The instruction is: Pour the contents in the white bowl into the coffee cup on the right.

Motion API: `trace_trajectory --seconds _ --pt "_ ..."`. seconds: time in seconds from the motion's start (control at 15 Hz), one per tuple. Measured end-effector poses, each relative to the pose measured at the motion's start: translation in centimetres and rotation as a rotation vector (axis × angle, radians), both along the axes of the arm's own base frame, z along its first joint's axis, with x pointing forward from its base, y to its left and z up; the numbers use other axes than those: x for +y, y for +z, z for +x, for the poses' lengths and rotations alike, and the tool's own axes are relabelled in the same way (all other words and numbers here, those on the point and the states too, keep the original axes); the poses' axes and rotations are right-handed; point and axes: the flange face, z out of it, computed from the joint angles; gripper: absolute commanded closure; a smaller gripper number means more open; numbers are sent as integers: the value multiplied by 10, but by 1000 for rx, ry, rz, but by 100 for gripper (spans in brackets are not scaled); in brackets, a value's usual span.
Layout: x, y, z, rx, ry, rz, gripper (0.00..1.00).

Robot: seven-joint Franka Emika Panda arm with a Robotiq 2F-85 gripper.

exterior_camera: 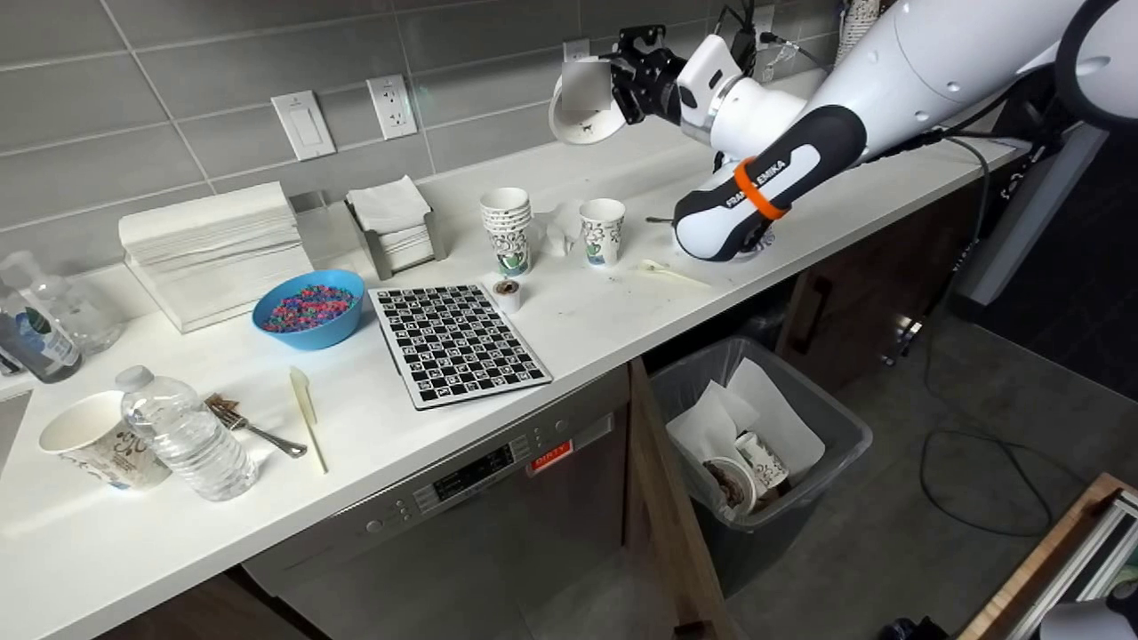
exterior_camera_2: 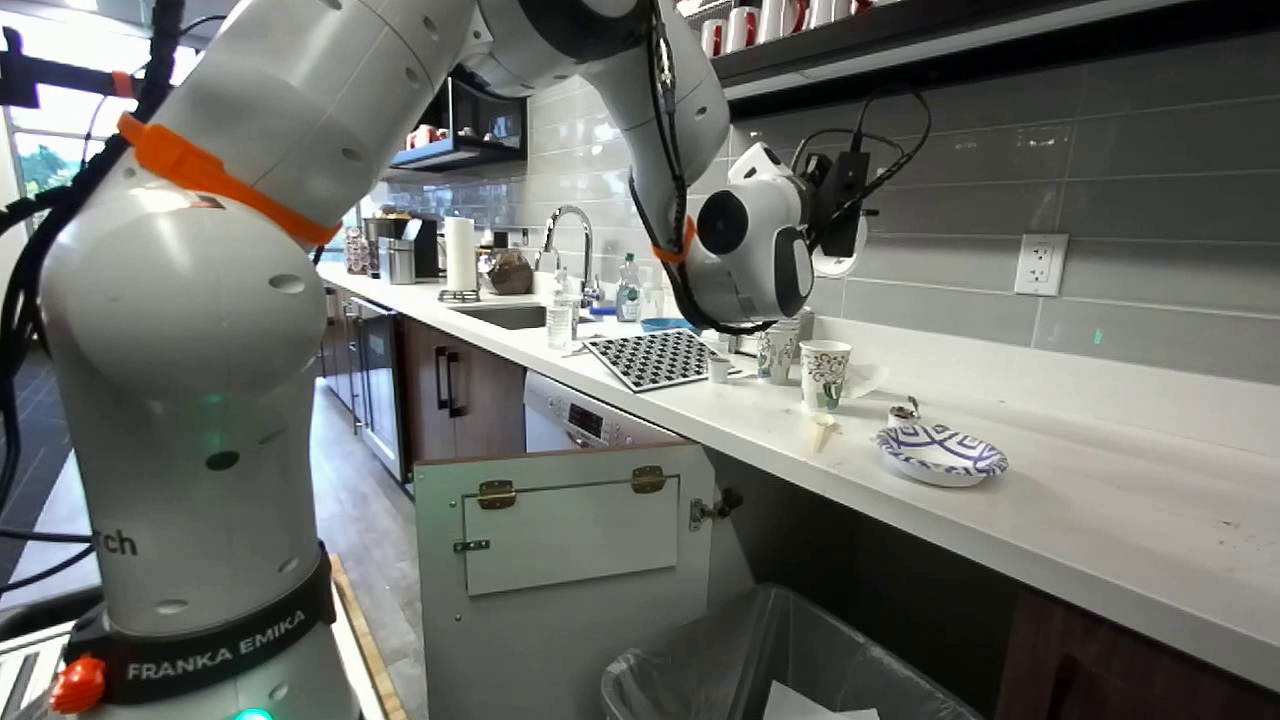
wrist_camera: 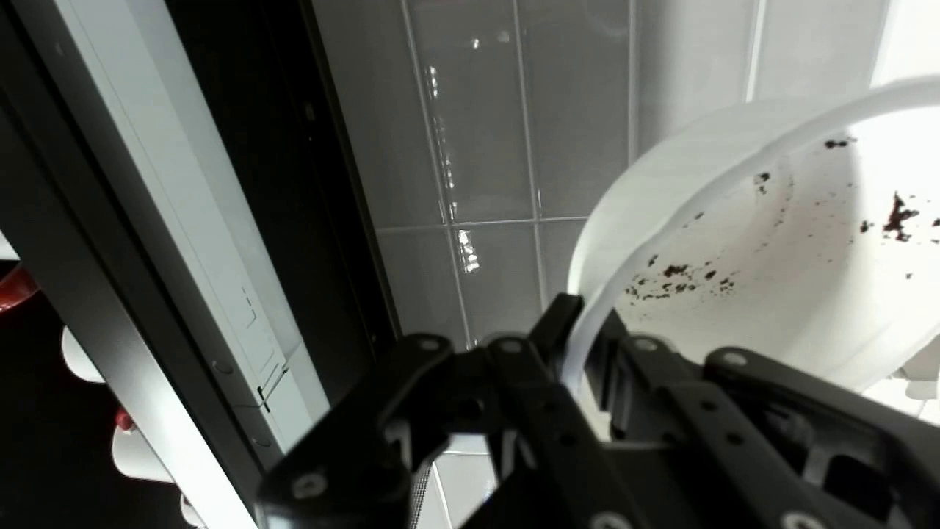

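Wrist view shows the white bowl point(wrist_camera: 778, 294) grasped by its edge: the jaws pinch it from both sides, and the rest of the bowl reaches out to their right in that picture, with dark crumbs point(wrist_camera: 675, 271) clinging to the inside. No heap shows in it, though part of the bowl runs out of the frame. Being round, it offers no long axis; what counts is the slant of its rim point(exterior_camera: 560, 124), which stands steeply tipped in an exterior view, the inside turned partly toward that camera. Below it, the coffee cup point(exterior_camera: 603, 233) stands upright on the table point(exterior_camera: 613, 311), to the right of the stack of cups point(exterior_camera: 507, 240) in both exterior views. The bowl is well above that cup and looks roughly over it in both, but whether its lip truly lines up with the cup's mouth cannot be told. With so little visible inside, the pour is probably done or nearly so; what the cup holds is too small to make out. Should more tipping be wanted, the bowl likely has to come down closer to the cup first, or crumbs could miss and scatter on the table.
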Motion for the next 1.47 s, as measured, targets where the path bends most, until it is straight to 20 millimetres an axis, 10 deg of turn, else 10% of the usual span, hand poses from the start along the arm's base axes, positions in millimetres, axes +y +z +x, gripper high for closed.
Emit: trace_trajectory --seconds 1.47 --pt "27 57 -31 440 -6 256 98"
